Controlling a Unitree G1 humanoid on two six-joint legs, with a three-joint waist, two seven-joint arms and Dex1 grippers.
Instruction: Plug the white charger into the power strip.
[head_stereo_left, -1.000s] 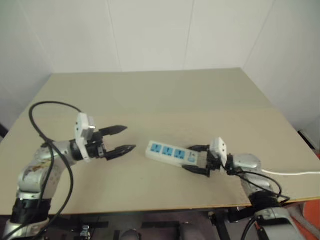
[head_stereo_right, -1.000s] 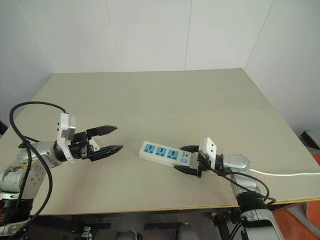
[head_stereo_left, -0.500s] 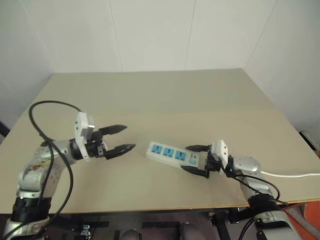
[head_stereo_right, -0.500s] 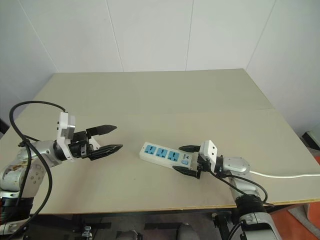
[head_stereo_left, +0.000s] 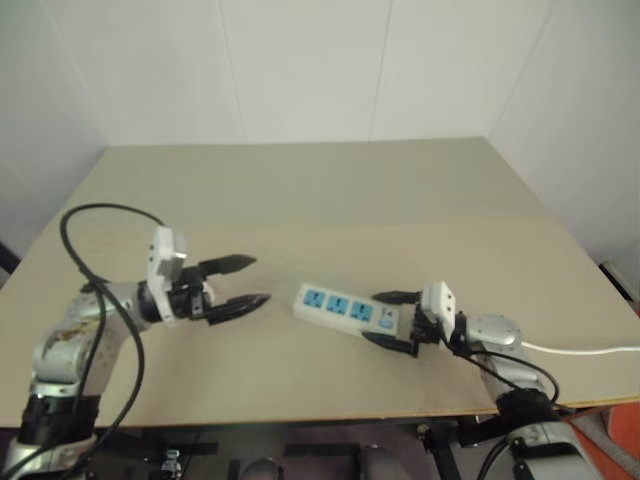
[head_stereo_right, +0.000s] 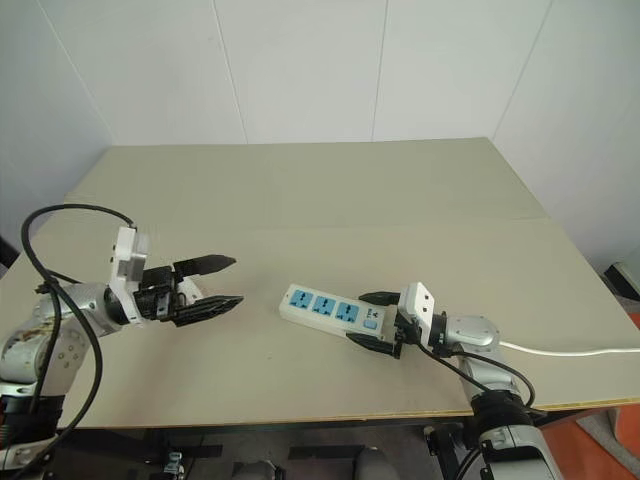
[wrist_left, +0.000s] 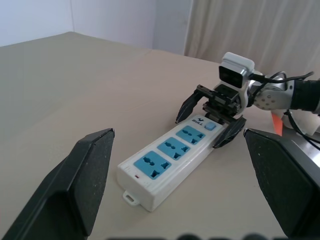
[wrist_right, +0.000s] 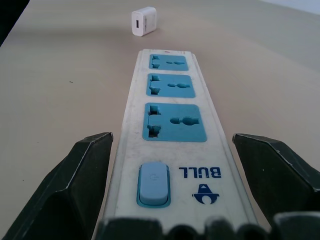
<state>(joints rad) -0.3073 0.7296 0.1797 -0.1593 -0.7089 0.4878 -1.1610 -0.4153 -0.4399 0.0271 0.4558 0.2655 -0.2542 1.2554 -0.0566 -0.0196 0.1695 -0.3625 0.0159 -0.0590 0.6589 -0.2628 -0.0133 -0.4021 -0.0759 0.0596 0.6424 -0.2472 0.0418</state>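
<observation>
The power strip lies flat on the tan table, its three blue socket faces up and its switch end toward my right arm. My right gripper is open and level, one finger on each side of the switch end, with a gap to the strip on both sides. My left gripper is open too, hovering just off the strip's other end and pointing at it, nothing between its fingers. The white charger sits on the table beyond the strip's far end in the right wrist view.
The strip's thin white cord runs off to the right across the tabletop. A black cable loops above my left arm. Bare tabletop stretches behind the strip up to the white walls.
</observation>
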